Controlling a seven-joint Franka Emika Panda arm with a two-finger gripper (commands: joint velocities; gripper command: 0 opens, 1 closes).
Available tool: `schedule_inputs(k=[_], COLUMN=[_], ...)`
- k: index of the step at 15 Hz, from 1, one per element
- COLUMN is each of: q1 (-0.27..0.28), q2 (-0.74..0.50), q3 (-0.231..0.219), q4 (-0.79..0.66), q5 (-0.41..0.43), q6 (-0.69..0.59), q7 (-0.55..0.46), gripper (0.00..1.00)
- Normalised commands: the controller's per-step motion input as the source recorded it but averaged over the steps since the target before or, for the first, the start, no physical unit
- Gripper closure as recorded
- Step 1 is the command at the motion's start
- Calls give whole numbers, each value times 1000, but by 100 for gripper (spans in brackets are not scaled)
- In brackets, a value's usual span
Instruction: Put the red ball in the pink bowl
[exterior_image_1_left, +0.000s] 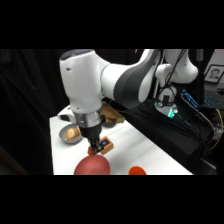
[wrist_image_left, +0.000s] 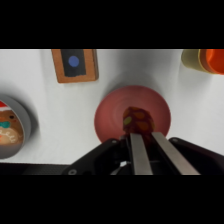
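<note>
The gripper (wrist_image_left: 142, 131) clenched the ball (wrist_image_left: 137, 121) directly above the bowl (wrist_image_left: 107, 117). If released from this height, the ball could bounce out over the shallow rim.

Pink bowl (wrist_image_left: 150, 102) at the desk's (exterior_image_1_left: 130, 145) near edge, directly under the gripper (wrist_image_left: 142, 131). Wooden block (wrist_image_left: 75, 65) just behind it, metal bowl (exterior_image_1_left: 71, 134) off to the left. Cup to the right on the near edge.
</note>
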Motion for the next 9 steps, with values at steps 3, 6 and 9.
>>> schedule_inputs(k=[3, 6, 9], q1=[44, 40, 34], q2=[345, 324, 294], q3=[-3, -13, -22], q4=[370, 351, 336], q5=[129, 126, 133], q6=[47, 53, 54], q7=[21, 20, 31], gripper=[98, 98, 98])
